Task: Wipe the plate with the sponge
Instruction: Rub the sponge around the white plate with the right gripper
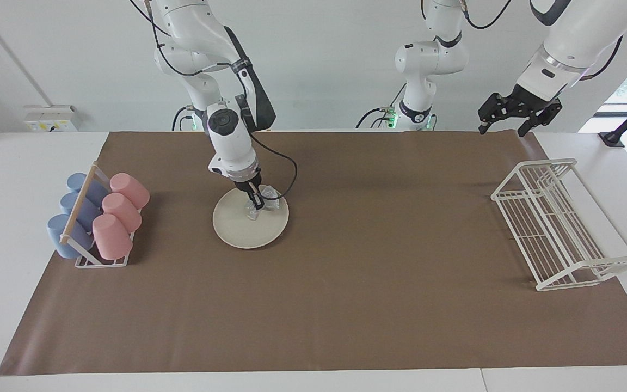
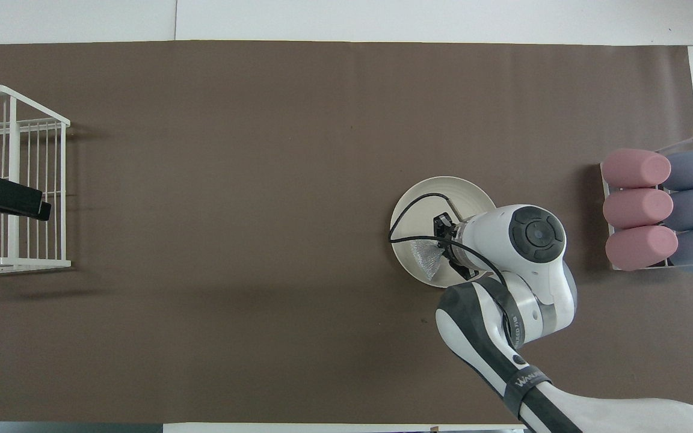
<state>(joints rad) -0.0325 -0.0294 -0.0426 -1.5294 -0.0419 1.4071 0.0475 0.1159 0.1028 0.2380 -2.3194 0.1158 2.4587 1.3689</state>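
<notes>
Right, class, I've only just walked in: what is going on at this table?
The right gripper is shut on the sponge and presses it onto the plate, which lies on the brown mat beside the cup rack. The left gripper hangs open in the air near the white wire rack, at its own end of the table; that arm waits.

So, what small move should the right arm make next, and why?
Probably sweep the sponge across the plate toward its bare middle. The right gripper is shut on the sponge at the plate's robot-side part, and most of the plate lies unwiped. The left gripper waits open above the dish rack.
</notes>
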